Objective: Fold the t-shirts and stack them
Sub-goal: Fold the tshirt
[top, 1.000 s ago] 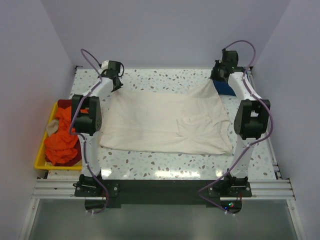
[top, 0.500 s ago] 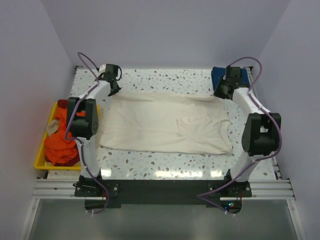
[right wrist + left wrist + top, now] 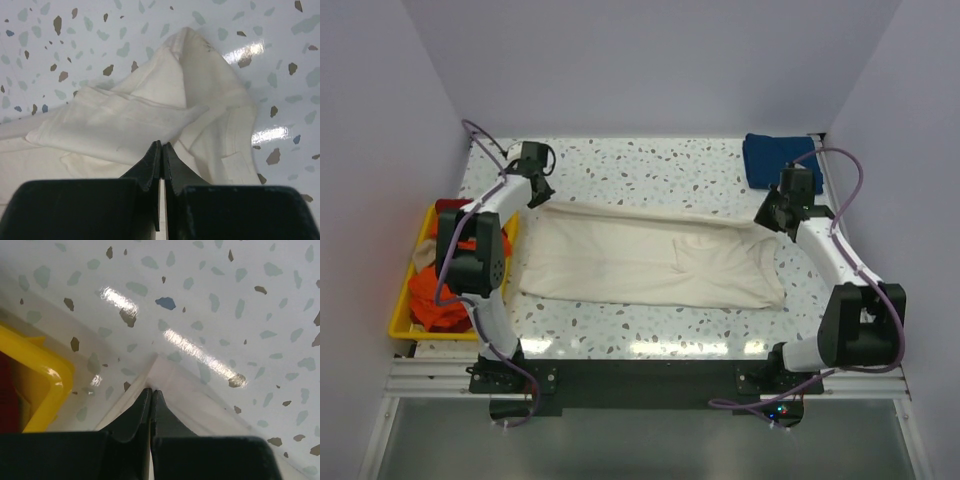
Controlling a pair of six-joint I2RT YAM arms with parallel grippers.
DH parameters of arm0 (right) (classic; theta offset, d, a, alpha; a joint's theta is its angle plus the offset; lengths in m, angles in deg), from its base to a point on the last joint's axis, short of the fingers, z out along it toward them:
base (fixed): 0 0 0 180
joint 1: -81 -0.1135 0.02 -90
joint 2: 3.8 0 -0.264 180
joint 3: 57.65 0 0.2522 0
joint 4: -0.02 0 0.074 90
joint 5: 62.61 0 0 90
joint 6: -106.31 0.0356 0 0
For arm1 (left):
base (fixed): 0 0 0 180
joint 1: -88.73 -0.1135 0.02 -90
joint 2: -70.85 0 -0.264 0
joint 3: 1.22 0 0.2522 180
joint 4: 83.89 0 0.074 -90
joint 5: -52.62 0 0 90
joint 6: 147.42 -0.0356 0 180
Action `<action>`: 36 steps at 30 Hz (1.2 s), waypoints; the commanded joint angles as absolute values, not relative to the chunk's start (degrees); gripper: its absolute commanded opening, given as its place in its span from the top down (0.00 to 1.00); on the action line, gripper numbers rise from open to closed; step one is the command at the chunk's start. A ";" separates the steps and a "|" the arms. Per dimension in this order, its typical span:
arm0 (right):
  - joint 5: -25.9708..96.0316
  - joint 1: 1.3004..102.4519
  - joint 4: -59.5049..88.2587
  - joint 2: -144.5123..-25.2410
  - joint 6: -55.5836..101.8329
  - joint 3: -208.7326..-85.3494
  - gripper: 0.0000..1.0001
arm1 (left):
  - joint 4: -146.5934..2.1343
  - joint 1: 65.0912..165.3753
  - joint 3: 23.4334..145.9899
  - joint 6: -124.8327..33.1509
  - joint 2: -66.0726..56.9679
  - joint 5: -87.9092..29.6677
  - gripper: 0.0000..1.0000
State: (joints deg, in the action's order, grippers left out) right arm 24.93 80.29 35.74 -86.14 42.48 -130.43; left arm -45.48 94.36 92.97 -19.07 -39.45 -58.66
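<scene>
A large cream t-shirt (image 3: 650, 262) lies spread across the middle of the table, its far edge drawn up into a taut ridge. At the far left corner of that edge my left gripper (image 3: 542, 197) is shut on the cloth; in the left wrist view its tips (image 3: 151, 390) pinch a cream corner (image 3: 197, 407). My right gripper (image 3: 766, 219) is shut on the far right corner, and in the right wrist view its tips (image 3: 161, 144) bite into bunched cream fabric (image 3: 150, 112). A folded dark blue t-shirt (image 3: 775, 158) rests at the back right. Orange and red t-shirts (image 3: 445, 290) fill the tray.
A yellow plastic tray (image 3: 403, 322) sits on the table's left edge, and its rim (image 3: 37, 367) shows close to my left gripper. Grey walls close in the table on three sides. Speckled tabletop (image 3: 650, 165) lies bare behind the cream shirt.
Both grippers have pulled the cream shirt's far edge towards the near side, so the cloth now covers less depth. The right arm has swung mostly clear of the dark blue shirt, which now shows almost fully.
</scene>
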 commanded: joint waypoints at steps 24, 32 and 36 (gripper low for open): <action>24.75 80.48 39.71 -68.48 43.91 -116.85 1.00 | -48.68 93.48 76.27 -14.71 -25.57 -56.98 1.00; 25.98 80.56 39.27 -67.61 44.52 -113.95 1.00 | -48.68 93.39 73.36 -14.00 -23.37 -57.42 1.00; 27.12 80.48 38.83 -67.52 45.05 -112.54 1.00 | -49.03 93.48 72.40 -13.92 -22.40 -57.60 1.00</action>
